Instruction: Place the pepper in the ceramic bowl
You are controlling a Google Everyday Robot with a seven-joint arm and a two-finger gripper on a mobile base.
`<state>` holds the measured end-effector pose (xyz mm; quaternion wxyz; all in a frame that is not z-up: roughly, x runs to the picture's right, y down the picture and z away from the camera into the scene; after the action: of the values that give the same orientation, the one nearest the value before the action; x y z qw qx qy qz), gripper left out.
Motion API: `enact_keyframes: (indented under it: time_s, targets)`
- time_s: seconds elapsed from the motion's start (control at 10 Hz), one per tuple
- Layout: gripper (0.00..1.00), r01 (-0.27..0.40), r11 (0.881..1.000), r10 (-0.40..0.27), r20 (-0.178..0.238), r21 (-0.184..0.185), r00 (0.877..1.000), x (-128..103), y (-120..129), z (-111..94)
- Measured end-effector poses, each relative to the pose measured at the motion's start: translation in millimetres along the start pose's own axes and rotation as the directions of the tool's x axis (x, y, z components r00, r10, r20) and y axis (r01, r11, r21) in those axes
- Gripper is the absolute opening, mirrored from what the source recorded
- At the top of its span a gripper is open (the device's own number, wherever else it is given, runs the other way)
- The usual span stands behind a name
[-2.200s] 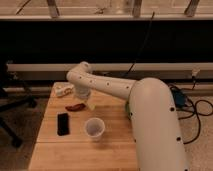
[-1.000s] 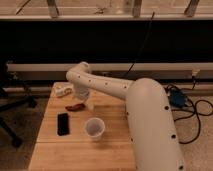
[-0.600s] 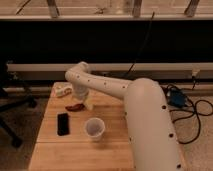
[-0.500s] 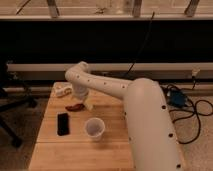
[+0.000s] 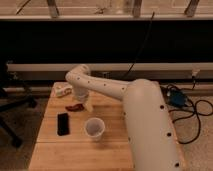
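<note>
A small dark red pepper [image 5: 75, 107] lies on the wooden table [image 5: 115, 150] at the left, toward the back. A white ceramic bowl [image 5: 94, 128] stands upright near the table's middle, in front of and to the right of the pepper. My gripper [image 5: 87, 104] hangs from the white arm [image 5: 107, 89] and sits low over the table, right beside the pepper's right end. I cannot tell whether it touches the pepper.
A flat black object [image 5: 63, 123] lies on the table left of the bowl. A pale crumpled object [image 5: 62, 90] sits at the back left corner. A chair base [image 5: 10, 107] stands on the floor to the left, and cables [image 5: 192, 107] lie to the right.
The gripper has come down slightly and shifted a little left, closer to the pepper. The pepper, the bowl and the black object have not moved.
</note>
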<state>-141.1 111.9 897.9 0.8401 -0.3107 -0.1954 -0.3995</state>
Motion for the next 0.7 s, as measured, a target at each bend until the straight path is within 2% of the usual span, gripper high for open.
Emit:
enact_keyframes:
  time_s: [0.5, 0.7]
  targets:
    - [0.78, -0.013, 1.000, 0.013, 0.020, 0.004, 1.000, -6, -13, 10]
    - [0.61, -0.016, 1.000, 0.016, 0.027, 0.002, 1.000, -8, -17, 15]
